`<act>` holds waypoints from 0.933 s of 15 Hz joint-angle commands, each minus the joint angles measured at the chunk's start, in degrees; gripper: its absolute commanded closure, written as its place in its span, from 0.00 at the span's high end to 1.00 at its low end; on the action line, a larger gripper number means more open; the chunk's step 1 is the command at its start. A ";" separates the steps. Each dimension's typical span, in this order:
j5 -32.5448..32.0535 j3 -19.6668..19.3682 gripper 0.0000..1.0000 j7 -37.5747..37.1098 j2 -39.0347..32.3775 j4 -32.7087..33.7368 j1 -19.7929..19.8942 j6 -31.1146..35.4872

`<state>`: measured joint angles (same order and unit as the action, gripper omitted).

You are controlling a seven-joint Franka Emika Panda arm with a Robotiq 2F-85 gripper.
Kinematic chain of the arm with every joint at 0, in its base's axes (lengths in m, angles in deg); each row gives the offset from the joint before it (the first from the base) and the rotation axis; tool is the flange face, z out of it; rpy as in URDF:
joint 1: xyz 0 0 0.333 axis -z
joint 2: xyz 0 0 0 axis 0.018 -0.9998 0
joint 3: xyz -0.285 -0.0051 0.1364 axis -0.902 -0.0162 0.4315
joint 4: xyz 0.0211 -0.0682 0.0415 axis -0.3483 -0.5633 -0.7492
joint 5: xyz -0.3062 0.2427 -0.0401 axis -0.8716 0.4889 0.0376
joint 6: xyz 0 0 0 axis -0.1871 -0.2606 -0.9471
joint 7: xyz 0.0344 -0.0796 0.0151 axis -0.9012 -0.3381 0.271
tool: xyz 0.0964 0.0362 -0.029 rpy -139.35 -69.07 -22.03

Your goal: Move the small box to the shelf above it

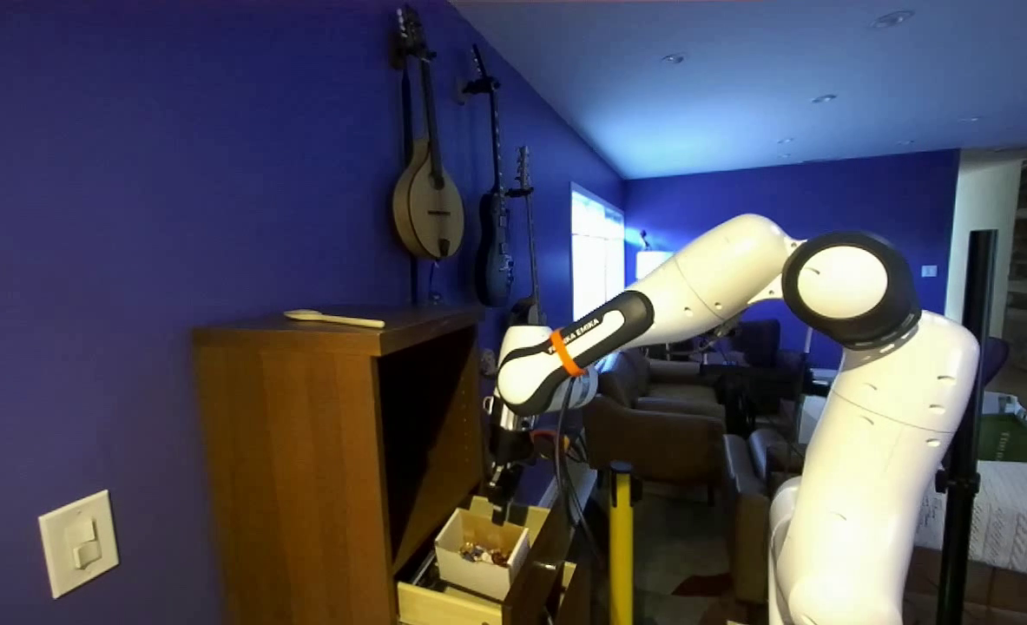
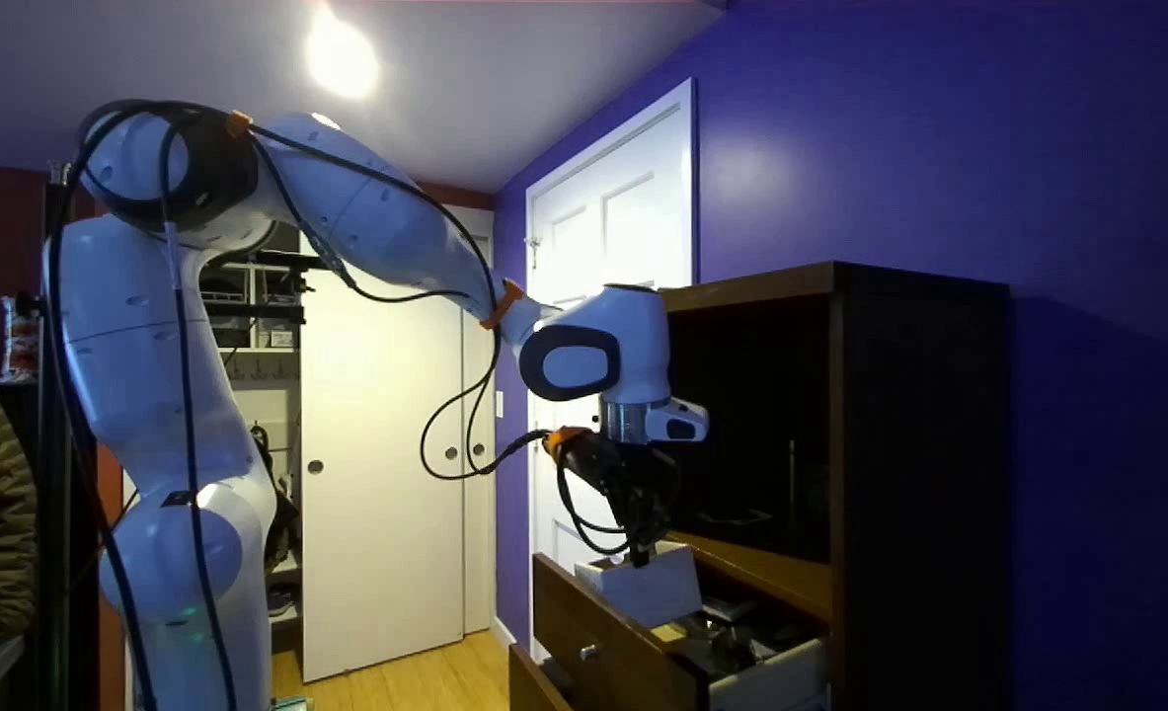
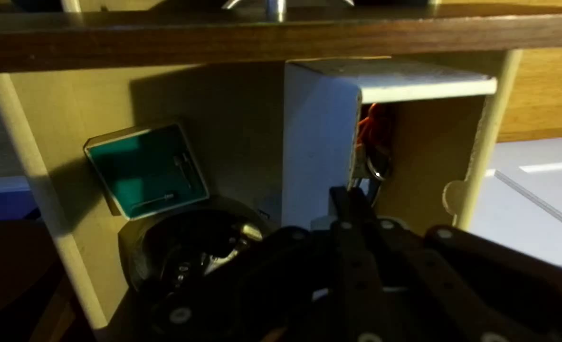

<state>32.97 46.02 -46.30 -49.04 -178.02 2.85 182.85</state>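
Note:
The small box (image 1: 474, 573) is pale and open-topped, with several small items inside. It sits in the pulled-out drawer; it also shows in an exterior view (image 2: 655, 592) and in the wrist view (image 3: 316, 152). My gripper (image 1: 501, 512) points down at the box's rim, also in an exterior view (image 2: 640, 558). In the wrist view the fingertips (image 3: 348, 192) are close together with the box's side wall between them. Whether the box touches the drawer floor cannot be told. The shelf (image 2: 771, 573) is the board of the dark cabinet compartment just above the drawer.
The open drawer (image 2: 608, 637) also holds a green-lined tray (image 3: 147, 166) and a dark round container (image 3: 190, 251). A lower drawer (image 2: 534, 683) is pulled out too. A wooden spoon (image 1: 335, 319) lies on the cabinet top. A yellow post (image 1: 622, 547) stands nearby.

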 commanded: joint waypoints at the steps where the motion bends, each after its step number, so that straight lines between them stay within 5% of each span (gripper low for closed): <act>1: 7.25 -2.39 0.00 2.05 2.97 2.16 -0.12 -1.77; 14: 23.47 -7.49 0.00 8.39 2.90 11.68 -0.98 -4.52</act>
<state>51.39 40.21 -41.17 -45.96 -168.55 2.69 179.89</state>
